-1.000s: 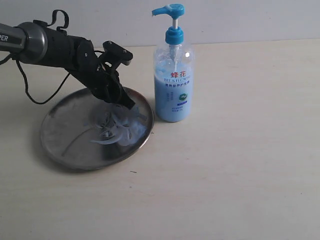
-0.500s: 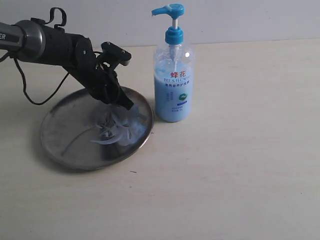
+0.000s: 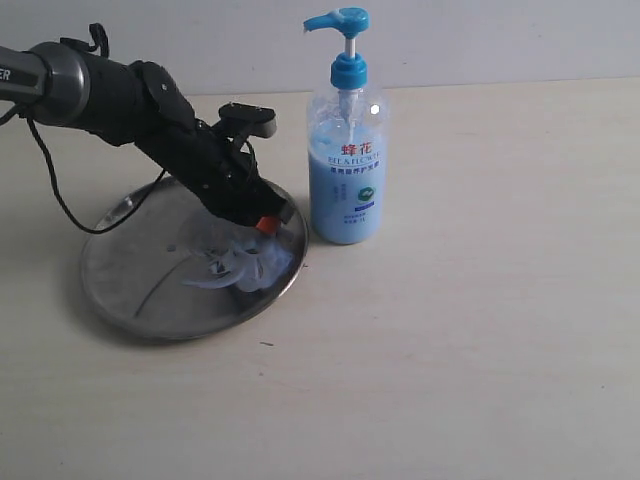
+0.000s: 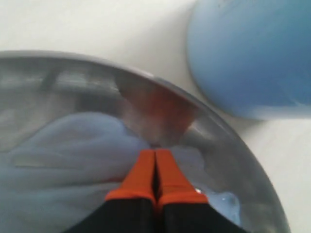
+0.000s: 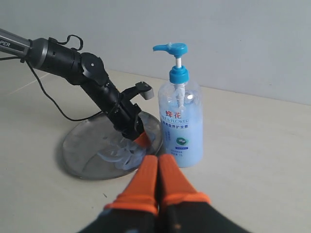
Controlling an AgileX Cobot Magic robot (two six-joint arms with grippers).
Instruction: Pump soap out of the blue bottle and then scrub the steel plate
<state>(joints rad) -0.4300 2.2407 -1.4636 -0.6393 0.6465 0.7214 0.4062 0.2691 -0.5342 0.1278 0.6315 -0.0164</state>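
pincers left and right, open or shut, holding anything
Left pincer: shut, holding nothing, tips at the soap on the steel plate.
Right pincer: shut, empty.

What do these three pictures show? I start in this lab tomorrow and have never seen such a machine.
It is a robot with two arms, each ending in a gripper with two orange-tipped fingers. One picture comes from a camera off the arms, the other two from cameras on the wrists. On the pale table sits the steel plate, with the blue bottle upright beside it. The left gripper, shut, points its tips into the soap smeared on the plate. The right gripper, also shut, hangs away from both and holds nothing.
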